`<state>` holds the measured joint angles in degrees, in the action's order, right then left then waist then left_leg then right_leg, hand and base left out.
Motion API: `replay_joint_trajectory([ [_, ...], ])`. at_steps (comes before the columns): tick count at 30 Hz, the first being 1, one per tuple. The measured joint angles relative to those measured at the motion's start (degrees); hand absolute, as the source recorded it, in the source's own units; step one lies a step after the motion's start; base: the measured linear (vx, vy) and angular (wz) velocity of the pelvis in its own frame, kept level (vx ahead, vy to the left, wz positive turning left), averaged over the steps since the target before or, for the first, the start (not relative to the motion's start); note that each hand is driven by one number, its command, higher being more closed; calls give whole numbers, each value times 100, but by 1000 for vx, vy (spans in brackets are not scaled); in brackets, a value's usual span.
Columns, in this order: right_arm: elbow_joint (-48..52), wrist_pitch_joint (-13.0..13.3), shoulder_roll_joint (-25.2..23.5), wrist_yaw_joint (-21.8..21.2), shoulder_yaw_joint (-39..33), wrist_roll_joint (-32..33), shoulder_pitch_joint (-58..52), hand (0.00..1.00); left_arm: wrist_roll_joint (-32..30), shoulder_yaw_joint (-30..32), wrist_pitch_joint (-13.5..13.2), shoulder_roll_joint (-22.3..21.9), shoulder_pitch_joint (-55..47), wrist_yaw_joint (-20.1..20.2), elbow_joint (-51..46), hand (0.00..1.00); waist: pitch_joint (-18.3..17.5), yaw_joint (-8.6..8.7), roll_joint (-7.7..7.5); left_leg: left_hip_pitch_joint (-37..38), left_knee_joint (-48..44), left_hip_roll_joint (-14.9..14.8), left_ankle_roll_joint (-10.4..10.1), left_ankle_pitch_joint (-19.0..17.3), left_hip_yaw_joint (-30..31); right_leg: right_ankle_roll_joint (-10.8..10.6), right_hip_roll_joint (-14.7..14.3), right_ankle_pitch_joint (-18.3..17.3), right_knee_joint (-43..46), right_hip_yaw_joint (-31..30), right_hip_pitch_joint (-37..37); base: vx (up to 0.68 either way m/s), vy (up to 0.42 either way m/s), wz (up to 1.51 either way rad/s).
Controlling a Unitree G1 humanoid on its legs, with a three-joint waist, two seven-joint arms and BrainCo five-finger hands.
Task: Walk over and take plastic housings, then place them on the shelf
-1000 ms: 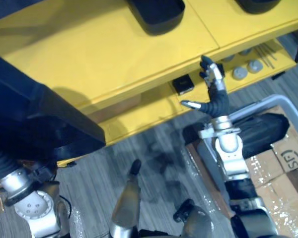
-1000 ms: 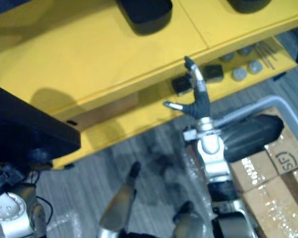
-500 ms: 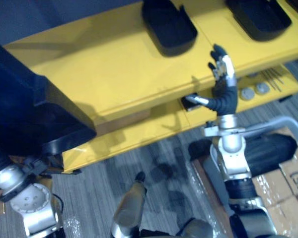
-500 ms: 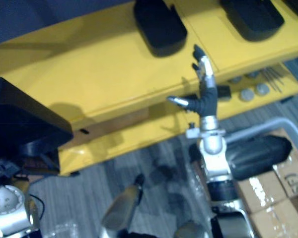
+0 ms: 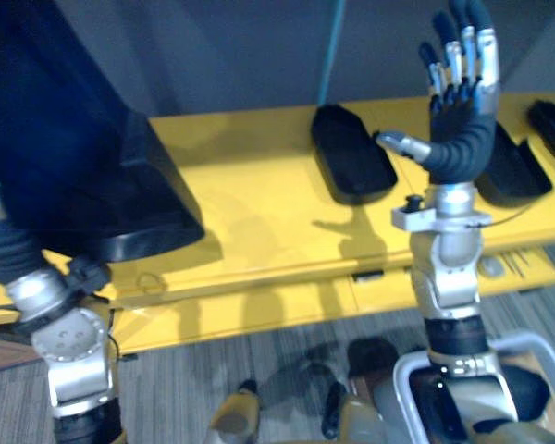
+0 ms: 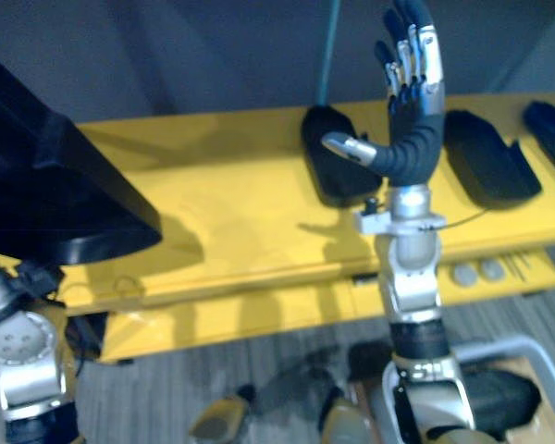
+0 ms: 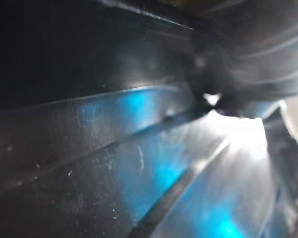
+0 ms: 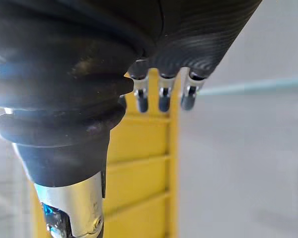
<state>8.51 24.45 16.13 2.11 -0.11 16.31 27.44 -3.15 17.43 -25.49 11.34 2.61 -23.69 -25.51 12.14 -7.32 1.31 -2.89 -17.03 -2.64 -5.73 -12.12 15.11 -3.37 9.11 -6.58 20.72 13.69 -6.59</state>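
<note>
Here, right hand (image 5: 461, 88) stands open above yellow shelf (image 5: 259, 213).

1. Large black housing (image 5: 83, 157), over the yellow shelf's (image 5: 259, 231) left end: cut by picture edges; hides the left hand (image 5: 2, 250) beyond its ribbed cover.
2. Edge housing (image 5: 553, 120), shelf's right end: cut off.
3. 2 grey discs (image 6: 462, 274), below the shelf top: too small to identify.

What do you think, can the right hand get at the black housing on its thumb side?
Probably yes. The right hand is raised, fingers straight and empty, and the housing lies uncovered on the yellow shelf below it. Nothing stands between them; it only has to come down.
</note>
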Motion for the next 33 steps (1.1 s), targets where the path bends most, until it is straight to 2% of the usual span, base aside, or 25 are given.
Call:
replay_joint_trajectory([
  [2, 12, -114, 3, -57, -133, 171, -16, 0, -11, -62, 18, -2, -4, 53, -113, 100, -51, -2, 77, 90, 321, -231, -6, 243, -580, 58, -5, -35, -96, 289, 216, 182, -154, 73],
  [4, 138, -223, 104, -101, -499, 218, -278, 0, -4, -188, -22, 9, 151, 208, -153, 100, -167, 80, 73, 86, 552, -518, 188, 455, -1746, 61, 68, -37, -334, 723, 465, 132, -79, 95],
  [5, 164, -225, 153, -119, -597, 218, -365, 0, -5, -229, -24, 9, 193, 218, -153, 100, -179, 104, 69, 77, 589, -562, 175, 539, -1929, 61, 98, -36, -367, 822, 506, 92, -15, 76],
  [6, 169, -232, 210, -213, -756, 223, -472, 0, 0, -240, -24, 57, 212, 217, -148, 100, -209, 134, 51, 92, 734, -519, 25, 674, -2004, 53, 132, -33, -415, 878, 524, 60, 35, 50],
  [8, 169, -231, 215, -376, -990, 275, -563, 0, 35, -215, 58, 294, 212, 221, -43, 100, -261, 160, -40, 90, 872, -412, 37, 766, -1940, -5, 187, 2, -560, 927, 549, 51, 59, 29],
  [10, 169, -230, 223, -535, -1205, 494, -633, 0, 36, -132, 294, 439, 197, 271, 122, 100, -300, 189, -109, 135, 907, -346, 42, 785, -1893, -89, 210, 55, -720, 974, 684, 49, 62, 13],
  [13, 228, -224, 233, -658, -1526, 715, -896, 0, 47, 353, 673, 416, -149, 457, 257, 100, -448, 233, -254, 376, 1107, -287, 61, 822, -1904, -158, 182, 100, -954, 975, 921, 43, 17, 1],
  [16, 270, -229, 231, -684, -1722, 763, -1167, 0, 50, 622, 900, 413, -415, 598, 338, 100, -469, 316, -281, 434, 1192, -261, 50, 858, -1913, -190, 179, 124, -1027, 970, 972, 0, 0, 0],
  [20, 603, -346, 232, -679, -1955, 732, -1567, 0, 40, 753, 1158, 415, -610, 799, 508, 100, -510, 366, -202, 486, 1351, -245, 46, 912, -2080, -215, 168, 161, -1036, 811, 851, -20, 4, -17],
  [22, 756, -373, 232, -679, -2136, 703, -1742, 0, 50, 866, 1328, 415, -732, 994, 515, 100, -534, 517, -129, 494, 1377, -224, 47, 912, -2123, -229, 181, 173, -1038, 765, 822, 10, 12, -13],
  [23, 836, -416, 233, -675, -2234, 699, -1839, 0, 69, 904, 1421, 416, -734, 1077, 532, 100, -552, 529, -99, 516, 1414, -223, 47, 912, -2176, -234, 179, 176, -1037, 705, 785, 18, 20, -25],
  [26, 911, -487, 234, -676, -2395, 642, -2039, 0, 518, 928, 1809, 416, -728, 1370, 660, 100, -590, 657, -11, 591, 1485, -215, 55, 917, -2244, -242, 178, 185, -1035, 610, 752, 34, 9, -18],
  [30, 930, -628, 240, -682, -2394, 641, -2190, 0, 787, 861, 2419, 455, -598, 1567, 1601, 100, -623, 836, 92, 630, 1527, -220, 55, 917, -2422, -243, 165, 185, -1006, 448, 653, 12, 9, -22],
  [33, 931, -741, 340, -686, -2334, 642, -2264, 0, 889, 814, 2831, 800, -223, 1583, 2825, 100, -606, 906, 148, 727, 1592, -229, 56, 916, -2565, -243, 141, 185, -972, 267, 584, -12, 7, -26],
])
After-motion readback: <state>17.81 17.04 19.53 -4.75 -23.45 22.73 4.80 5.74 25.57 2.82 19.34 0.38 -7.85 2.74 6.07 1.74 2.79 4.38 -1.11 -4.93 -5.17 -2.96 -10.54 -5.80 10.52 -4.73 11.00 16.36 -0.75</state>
